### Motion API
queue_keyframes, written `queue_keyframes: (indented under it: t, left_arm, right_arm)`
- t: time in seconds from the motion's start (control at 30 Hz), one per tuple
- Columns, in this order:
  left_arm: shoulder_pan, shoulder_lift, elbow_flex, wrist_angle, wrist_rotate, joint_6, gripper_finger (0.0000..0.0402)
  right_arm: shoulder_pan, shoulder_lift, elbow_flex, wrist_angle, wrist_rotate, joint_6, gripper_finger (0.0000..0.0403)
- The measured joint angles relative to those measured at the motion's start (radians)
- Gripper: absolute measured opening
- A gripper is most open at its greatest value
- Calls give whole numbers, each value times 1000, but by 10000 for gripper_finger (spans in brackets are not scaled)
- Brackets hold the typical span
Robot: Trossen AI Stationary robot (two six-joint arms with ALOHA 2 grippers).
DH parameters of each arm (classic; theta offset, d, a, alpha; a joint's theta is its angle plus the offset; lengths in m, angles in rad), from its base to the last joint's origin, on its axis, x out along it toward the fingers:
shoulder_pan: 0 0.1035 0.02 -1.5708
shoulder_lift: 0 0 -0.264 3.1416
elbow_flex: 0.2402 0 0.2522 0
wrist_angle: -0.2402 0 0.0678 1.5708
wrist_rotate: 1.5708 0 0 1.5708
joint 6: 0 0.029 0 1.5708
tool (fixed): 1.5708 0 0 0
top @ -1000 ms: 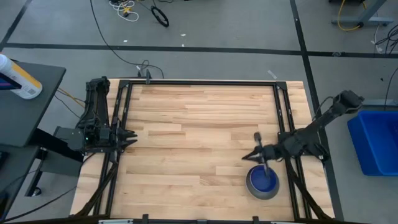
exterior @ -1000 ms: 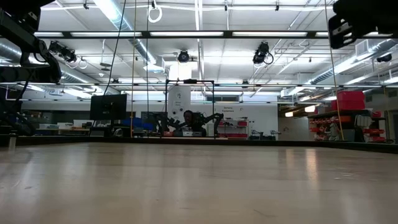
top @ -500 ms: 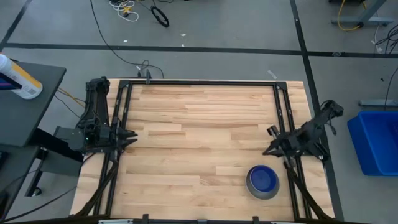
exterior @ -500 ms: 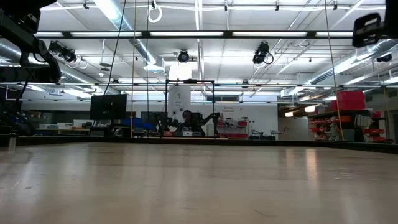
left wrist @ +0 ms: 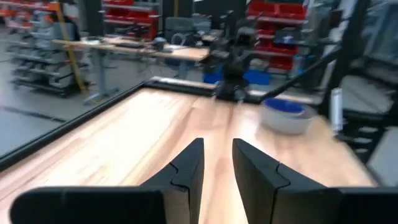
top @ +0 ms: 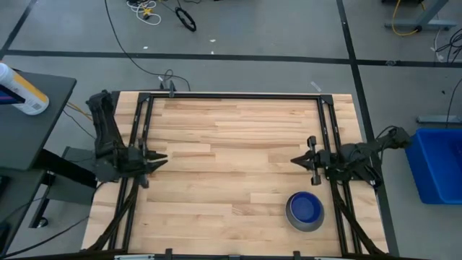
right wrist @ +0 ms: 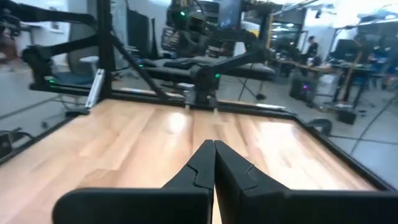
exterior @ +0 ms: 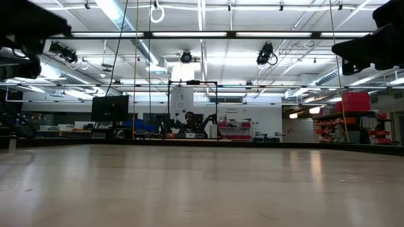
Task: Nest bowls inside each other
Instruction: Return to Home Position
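A grey bowl [top: 294, 214] stands on its base near the table's front right, with a dark blue bowl [top: 306, 208] nested inside it. In the left wrist view they show as one stack [left wrist: 285, 116]. My right gripper [top: 295, 162] is shut and hovers level by the right rail, pointing toward the table's left, beyond the bowls toward the far edge. Its fingers [right wrist: 213, 152] hold nothing. My left gripper [top: 161, 162] is at the left rail and points across the table. It is open [left wrist: 217, 152] with nothing between its fingers.
Black frame rails [top: 326, 130] run along the table's edges. A blue bin [top: 437, 162] stands on the floor at the right. At the left is a dark side table [top: 36, 123] bearing a bottle [top: 22, 90]. A person [exterior: 189, 118] sits far off in the room.
My right gripper has left the bowls, drawing back toward the table's right edge and then swinging round to point left, level, a little toward the far edge. The bowls have stayed where they were. My left arm has swung a little at the left rail.
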Motion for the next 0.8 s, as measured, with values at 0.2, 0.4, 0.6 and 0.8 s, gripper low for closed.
queue_keyframes:
  t: [0.2, 0.4, 0.6, 0.8]
  left_arm:
    - [133, -67, -140, 9, 40, -78, 107]
    - [168, -259, -205, 36, 107, 74, 115]
    - [204, -335, -221, 183, 293, 342, 89]
    - [335, -340, -274, 582, 685, 648, 76]
  right_arm:
    - [-83, 21, 0, -13, -117, 74, 5]
    - [-103, 37, 0, -13, -122, 93, 6]
    - [-104, 40, 0, -13, -147, 108, 6]
    - [-104, 42, 0, -9, -149, 140, 7]
